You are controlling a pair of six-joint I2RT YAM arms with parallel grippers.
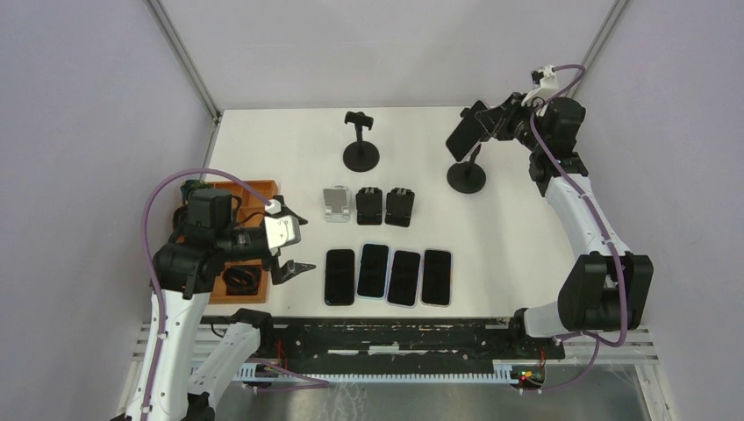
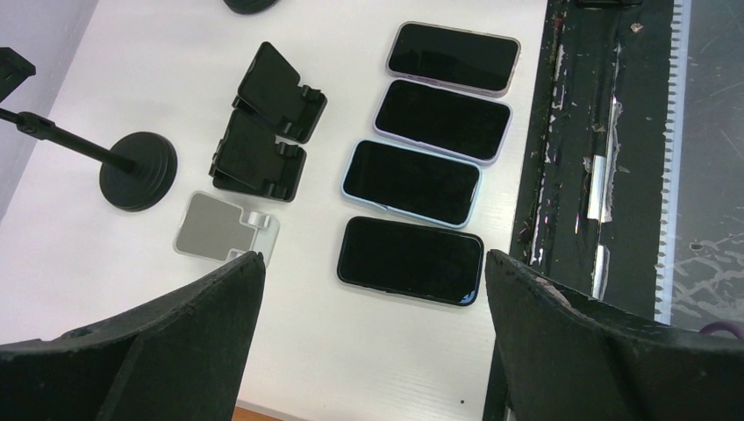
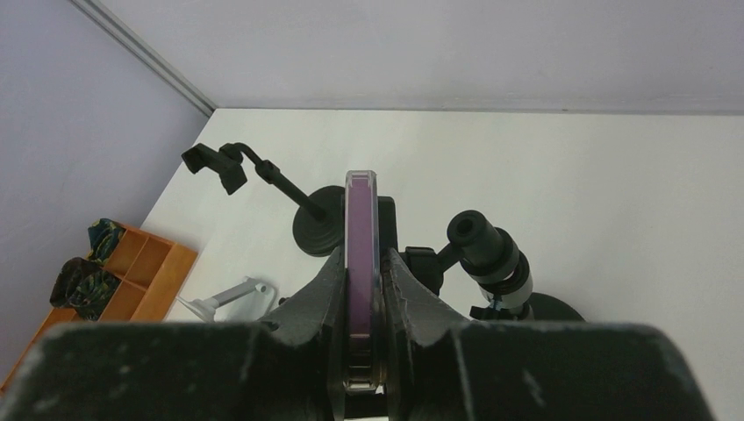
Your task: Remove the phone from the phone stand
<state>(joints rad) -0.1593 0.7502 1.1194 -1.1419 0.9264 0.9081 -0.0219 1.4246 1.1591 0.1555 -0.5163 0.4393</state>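
Two fingers (image 3: 320,289) of my right gripper (image 3: 360,294) are pressing against the opposite faces of the phone (image 3: 360,210). The jaws are standing narrow and are closed on it, with its edge facing my wrist camera. The phone is sitting in the head of the phone stand (image 1: 466,178) at the far right of the table (image 1: 281,149), raised above the stand's round base.

For a clean release, I am judging that the pull should be running straight out of the head, without twisting. A skewed pull is likely to be tipping the light stand. How firmly the head is clamping the phone I cannot tell, so I am advising a slow start.

My left gripper (image 2: 373,263) is hanging fully open and empty at the near left, above the row of four phones (image 2: 412,180).
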